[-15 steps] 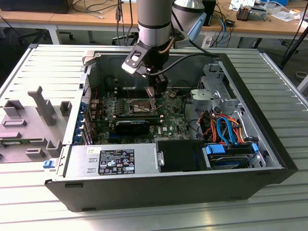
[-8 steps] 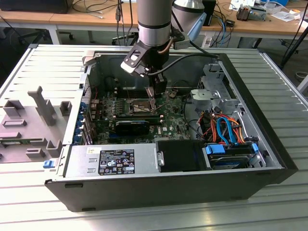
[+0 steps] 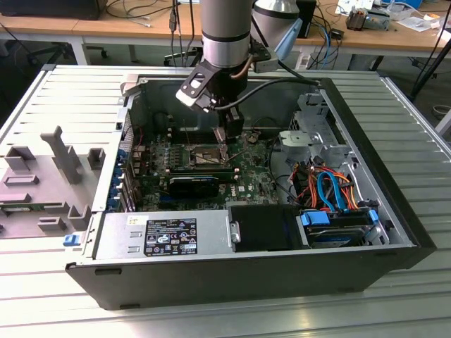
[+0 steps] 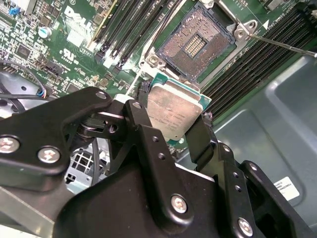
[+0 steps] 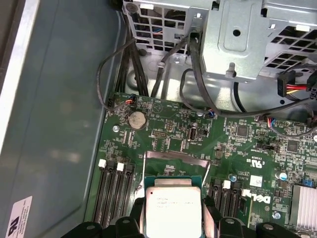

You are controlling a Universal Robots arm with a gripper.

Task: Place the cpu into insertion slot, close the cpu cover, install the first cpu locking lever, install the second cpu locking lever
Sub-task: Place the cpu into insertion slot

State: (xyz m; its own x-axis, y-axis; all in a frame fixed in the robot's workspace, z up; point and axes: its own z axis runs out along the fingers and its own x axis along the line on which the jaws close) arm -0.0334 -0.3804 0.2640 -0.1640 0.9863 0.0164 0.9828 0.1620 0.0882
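Observation:
My gripper (image 4: pixel 173 120) is shut on the cpu (image 4: pixel 176 109), a small square chip with a silver-grey top and a green rim, gripped on two opposite edges. The chip hangs just above the green motherboard (image 5: pixel 163 129), beside the insertion slot (image 4: pixel 195 44), which lies open with its contact field bare. In the first wrist view the cpu (image 5: pixel 173 206) sits between the black fingers (image 5: pixel 212 210), and the silvery cpu cover (image 5: pixel 171 156) stands raised just beyond it. A thin metal locking lever (image 4: pixel 282 43) sticks out from the socket's corner. In the exterior view the gripper (image 3: pixel 224 144) is down inside the case by the socket (image 3: pixel 199 156).
Long black memory slots (image 4: pixel 252 64) flank the socket. Black cables (image 5: pixel 148 64) and a metal drive cage (image 5: pixel 247 34) lie beyond the board. A black card (image 3: pixel 194 184), a power supply (image 3: pixel 165 236) and the case walls (image 3: pixel 373 148) hem in the arm. A grey fixture (image 3: pixel 49 176) lies outside.

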